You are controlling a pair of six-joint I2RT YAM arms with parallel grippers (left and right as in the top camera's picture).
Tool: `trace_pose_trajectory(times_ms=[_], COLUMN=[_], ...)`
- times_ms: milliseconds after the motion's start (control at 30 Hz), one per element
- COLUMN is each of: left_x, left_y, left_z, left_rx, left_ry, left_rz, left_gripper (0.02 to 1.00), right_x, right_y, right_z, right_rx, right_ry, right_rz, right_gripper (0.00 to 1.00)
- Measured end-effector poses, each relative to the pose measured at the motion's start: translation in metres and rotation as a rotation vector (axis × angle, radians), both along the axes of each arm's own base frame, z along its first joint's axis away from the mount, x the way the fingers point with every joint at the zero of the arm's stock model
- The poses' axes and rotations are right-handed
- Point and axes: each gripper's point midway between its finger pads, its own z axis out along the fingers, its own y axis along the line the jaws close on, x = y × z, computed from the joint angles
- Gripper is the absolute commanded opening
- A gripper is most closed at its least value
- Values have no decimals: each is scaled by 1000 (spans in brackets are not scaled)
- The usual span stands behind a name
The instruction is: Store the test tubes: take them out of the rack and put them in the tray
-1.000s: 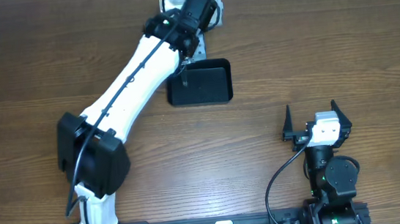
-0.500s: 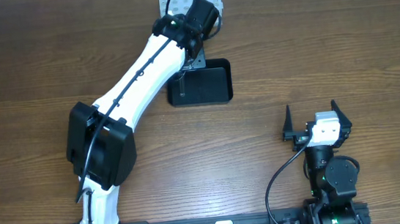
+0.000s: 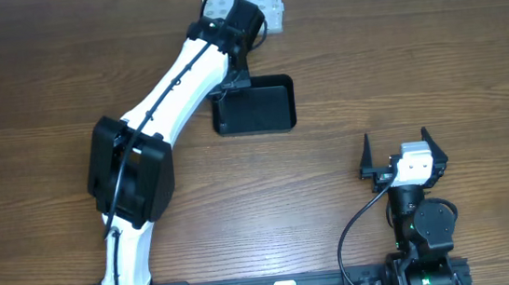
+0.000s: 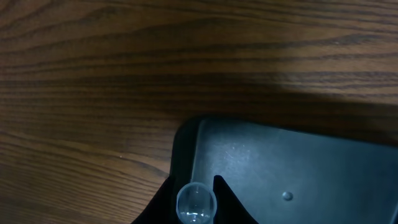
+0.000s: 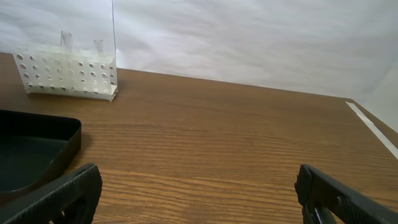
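apparently nothing lies in the tray [image 4: 267, 162] yet. the left pincer [image 4: 194, 182] pinches one test tube [image 4: 196, 203] over the tray's 10 o'clock corner; two more tubes [image 5: 65, 40] wait in the rack [image 5: 67, 74] at 12 o'clock. right pincer [image 3: 397, 151] spread, 5 o'clock.

Matt black plastic tray [image 3: 261, 109], wood-grain table [image 3: 433, 50]

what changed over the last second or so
The left pincer, shut on a test tube, shifted leftward over the tray toward its left edge, uncovering more of the rack. Nothing was let go. The tray, the rack and the open right pincer stayed where they were.
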Motion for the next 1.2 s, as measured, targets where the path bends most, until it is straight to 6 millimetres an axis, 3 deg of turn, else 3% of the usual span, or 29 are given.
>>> trace_pose_trajectory(times_ms=[200,500,567,600,767,900,1033,1100,1200], left_x=[4,9,9,9,11,11,16,29,59], left_y=[-1,-3,-3,-3,-4,-6,-8,-9,-10], left_z=[-3,-27,-27,-28,-27,-26,-3,23,89], left_rx=[-9,-1,-4,-5,-20,-30,-51,-65,-83], left_ry=[-8,12,14,14,9,9,-41,-126,-330], left_rz=[3,4,5,6,10,7,9,14,31], left_gripper=[145,198,229,294,314,417,474,498,509], right_x=[0,0,0,0,0,0,0,0,0], right_y=[0,0,0,0,0,0,0,0,0], right_z=[0,0,0,0,0,0,0,0,0], right_rx=[0,0,0,0,0,0,0,0,0], right_ry=[0,0,0,0,0,0,0,0,0], right_rz=[0,0,0,0,0,0,0,0,0], right_gripper=[991,991,991,993,993,991,991,991,991])
